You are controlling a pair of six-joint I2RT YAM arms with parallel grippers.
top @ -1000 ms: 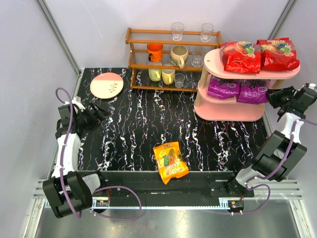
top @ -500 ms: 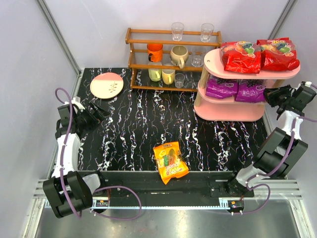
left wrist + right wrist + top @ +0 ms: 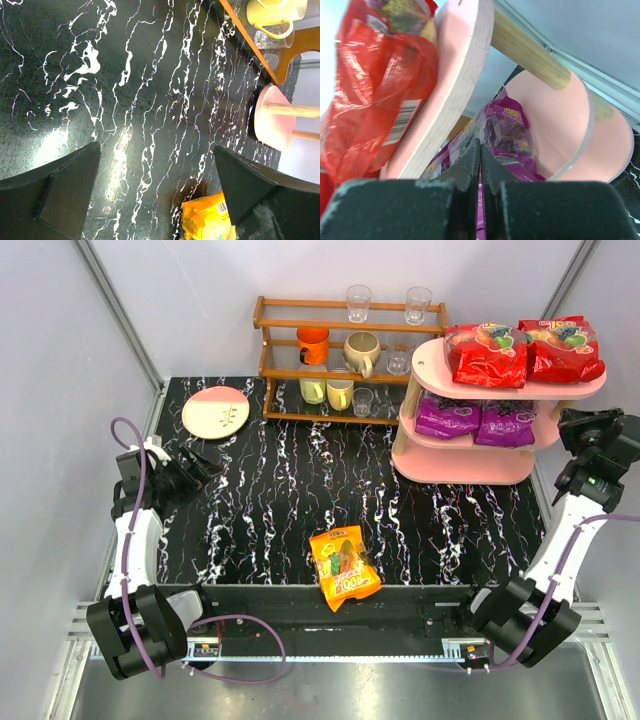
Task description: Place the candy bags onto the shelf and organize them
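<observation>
Two red candy bags (image 3: 486, 353) (image 3: 560, 348) lie on the top board of the pink shelf (image 3: 430, 365). Two purple ones (image 3: 448, 418) (image 3: 510, 423) lie on its middle board. An orange bag (image 3: 343, 567) lies flat at the table's near edge, and its corner (image 3: 205, 220) shows in the left wrist view. My right gripper (image 3: 568, 428) hovers just right of the middle board, apart from the purple bags. Its jaws (image 3: 480, 142) are together with only a hairline slit, pointing at a purple bag (image 3: 512, 130). My left gripper (image 3: 156, 147) is wide open and holds nothing, low at the table's left side (image 3: 205, 472).
A brown wooden rack (image 3: 345, 360) of cups and glasses stands at the back, left of the shelf. A pink-and-cream plate (image 3: 215, 412) lies at the back left. Grey walls close in both sides. The right arm stands close to the right wall.
My right gripper has drawn back to the right, off the right purple bag, which stays on the middle board. The left arm has not moved.
</observation>
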